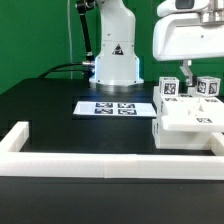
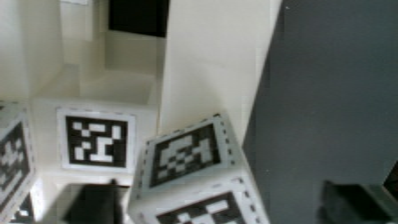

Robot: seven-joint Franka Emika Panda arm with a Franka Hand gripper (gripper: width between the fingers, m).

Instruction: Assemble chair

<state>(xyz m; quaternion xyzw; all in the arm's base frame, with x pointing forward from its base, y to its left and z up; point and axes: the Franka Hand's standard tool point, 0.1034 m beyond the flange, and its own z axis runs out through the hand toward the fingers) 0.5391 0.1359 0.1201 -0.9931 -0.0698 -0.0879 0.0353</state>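
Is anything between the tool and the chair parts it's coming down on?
Nothing visible. The tool sits directly over the tagged chair parts at the exterior view's right; the marker board lies off to the side, out of the path.

White blocky plastic chair parts (image 1: 188,118) bore black-and-white square tags (image 2: 183,155), the flat white marker board (image 1: 112,107) carried the same black-and-white squares, the long white border rail (image 1: 100,158) was plain, the table (image 1: 45,110) was black, the backdrop (image 1: 35,35) was green.

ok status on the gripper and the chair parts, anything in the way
Gripper down over the chair parts, grip not confirmed. Parts clustered at the exterior view's right. Marker board lies apart, nothing blocking.
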